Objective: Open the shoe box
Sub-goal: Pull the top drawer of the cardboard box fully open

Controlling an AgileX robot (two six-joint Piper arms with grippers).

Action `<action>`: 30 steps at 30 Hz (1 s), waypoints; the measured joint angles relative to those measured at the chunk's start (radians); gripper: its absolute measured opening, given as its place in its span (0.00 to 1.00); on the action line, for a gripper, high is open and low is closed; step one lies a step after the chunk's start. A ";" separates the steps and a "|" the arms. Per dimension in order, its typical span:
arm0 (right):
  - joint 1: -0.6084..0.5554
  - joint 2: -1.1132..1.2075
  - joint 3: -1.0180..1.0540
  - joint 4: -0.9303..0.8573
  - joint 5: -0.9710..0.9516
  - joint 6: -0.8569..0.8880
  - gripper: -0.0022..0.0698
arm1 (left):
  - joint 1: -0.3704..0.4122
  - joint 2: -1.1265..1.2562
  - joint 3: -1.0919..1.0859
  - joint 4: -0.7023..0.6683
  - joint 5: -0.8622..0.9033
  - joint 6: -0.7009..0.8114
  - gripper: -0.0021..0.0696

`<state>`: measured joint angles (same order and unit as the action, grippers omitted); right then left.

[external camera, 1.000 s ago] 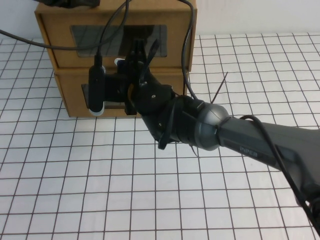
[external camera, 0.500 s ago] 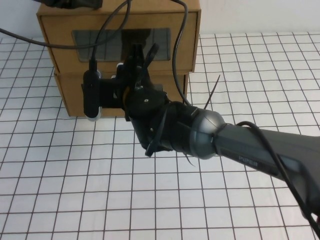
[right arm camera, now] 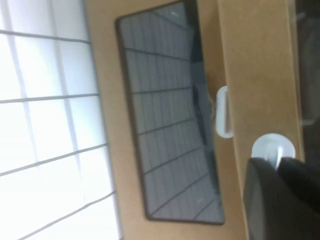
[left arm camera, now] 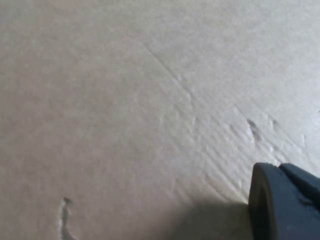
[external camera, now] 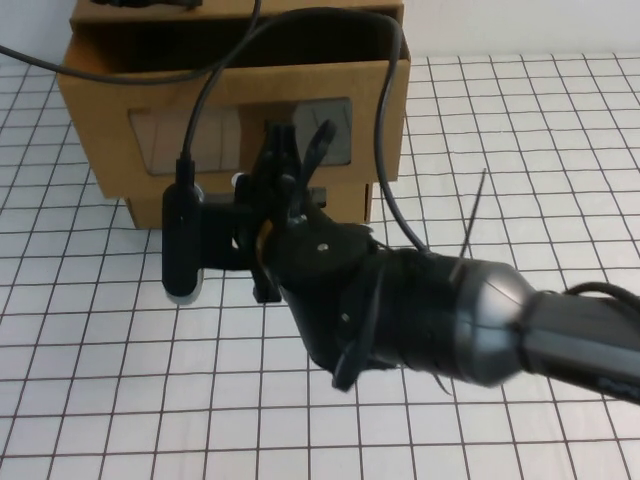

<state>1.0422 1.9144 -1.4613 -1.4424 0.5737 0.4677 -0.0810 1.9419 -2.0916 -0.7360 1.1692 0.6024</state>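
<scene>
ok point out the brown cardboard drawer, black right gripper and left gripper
brown cardboard drawer (external camera: pixel 95 130): high view, front panel
black right gripper (external camera: pixel 280 138): high view, tips at drawer
left gripper (left arm camera: pixel 282 202): left wrist view, tip by cardboard (left arm camera: pixel 125 100)

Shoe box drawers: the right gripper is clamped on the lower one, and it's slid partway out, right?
No: the high view shows the right gripper shut on the upper drawer, not the lower; that one is slid partway out. The left gripper rests on top of the shoe box.

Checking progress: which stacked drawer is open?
The upper drawer, jutting forward over the lower drawer; right gripper shut on its handle, left gripper on top.
</scene>
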 joint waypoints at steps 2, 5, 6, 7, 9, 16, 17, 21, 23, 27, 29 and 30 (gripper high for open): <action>0.018 -0.036 0.034 0.035 0.009 0.000 0.04 | 0.000 0.000 -0.002 -0.001 0.005 -0.007 0.03; 0.052 -0.084 0.078 0.092 0.041 0.000 0.04 | 0.000 0.000 -0.002 -0.001 0.006 -0.019 0.03; 0.065 -0.099 0.089 0.098 0.055 0.000 0.04 | 0.000 0.000 -0.002 -0.001 0.006 -0.021 0.03; 0.078 -0.112 0.099 0.101 0.068 0.000 0.04 | 0.000 0.000 -0.002 -0.001 0.006 -0.026 0.03; 0.101 -0.129 0.118 0.110 0.088 0.000 0.04 | 0.000 0.000 -0.002 0.000 0.006 -0.030 0.03; 0.148 -0.136 0.132 0.166 0.135 -0.002 0.04 | 0.000 0.000 -0.004 0.003 0.006 -0.040 0.03; 0.149 -0.136 0.133 0.174 0.137 -0.002 0.04 | 0.000 0.000 -0.004 0.003 0.006 -0.042 0.03; 0.151 -0.140 0.133 0.247 0.141 -0.048 0.04 | 0.000 0.000 -0.004 0.003 0.006 -0.043 0.03; 0.151 -0.142 0.133 0.301 0.146 -0.084 0.04 | 0.000 0.000 -0.004 0.003 0.006 -0.043 0.03; 0.162 -0.146 0.133 0.337 0.160 -0.102 0.04 | 0.000 0.000 -0.004 0.003 0.006 -0.043 0.03; 0.172 -0.146 0.133 0.361 0.170 -0.105 0.02 | 0.000 0.000 -0.004 0.003 0.006 -0.044 0.03; 0.177 -0.146 0.133 0.370 0.174 -0.116 0.02 | 0.000 0.000 -0.004 0.003 0.006 -0.046 0.03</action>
<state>1.2197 1.7688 -1.3279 -1.0725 0.7481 0.3512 -0.0810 1.9419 -2.0953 -0.7331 1.1753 0.5568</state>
